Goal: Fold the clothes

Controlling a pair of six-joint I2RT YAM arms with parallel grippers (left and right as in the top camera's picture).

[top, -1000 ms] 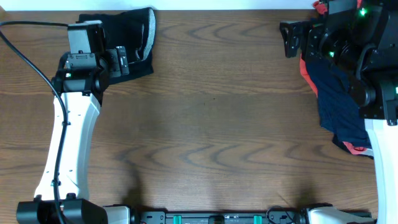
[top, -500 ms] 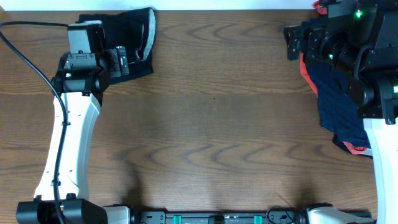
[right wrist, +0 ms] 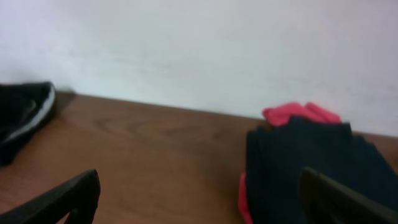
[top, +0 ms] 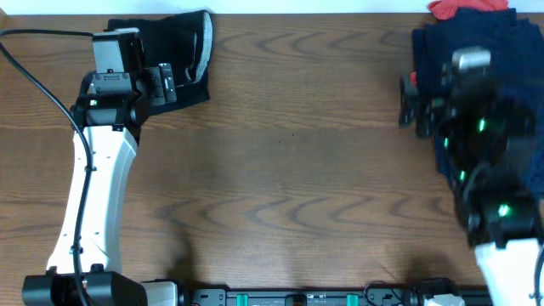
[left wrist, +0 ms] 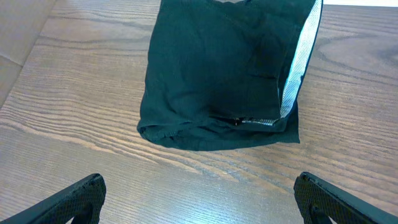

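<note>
Upper left of the overhead frame, at the far edge of the counter [top: 297, 153]: black shorts [top: 189, 47], doubled over into a compact heap with the light waistband showing along the right edge. They lie just ahead of the left jaws, which are spread wide and released, grasping nothing. Upper right: navy pile [top: 463, 51] with a red garment [top: 463, 7] at its far edge, well apart from the shorts; right jaws, blurred overhead at the pile's left side, likewise spread wide and empty in the wrist view.
</note>
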